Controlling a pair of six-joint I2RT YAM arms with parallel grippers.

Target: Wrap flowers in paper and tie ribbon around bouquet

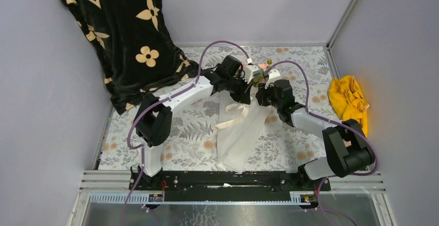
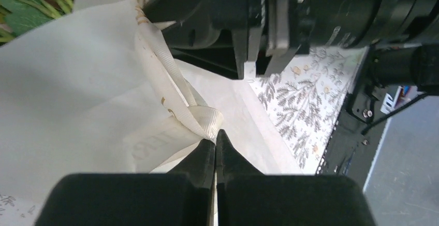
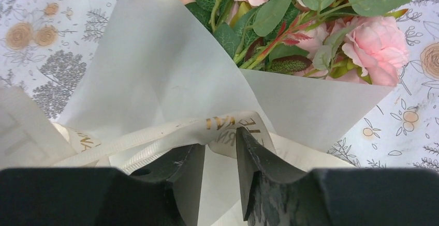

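1. The left pincer (image 2: 215, 142) is closed tight. A folded loop of the ribbon (image 2: 207, 125) sits right at its tips and looks nipped there. From the loop the strand runs taut up across the paper (image 2: 67, 81).
2. The right pincer (image 3: 220, 146) stands part open and grips nothing. A gold-lettered stretch of ribbon crosses the gap just beyond its tips, twisted and raised off the paper.
3. The step in hand, as I judge it, is tying the ribbon around the paper's narrow waist. That is just below the flowers (image 3: 372, 45), which spill out of the paper's open mouth.
4. To do it well, the left pincer should hold its tension so the band on the paper does not slacken. The right pincer should close on ribbon alone, not on the paper beneath it.
5. Pull along the ribbon's own line, evenly away from the paper on both sides. A lopsided tug would likely drag or roll the light bouquet (image 1: 243, 133) across the worktop (image 1: 191, 133).
6. The paper looks thin and would probably crease or tear, so the tips should bite shallow and come in slowly.
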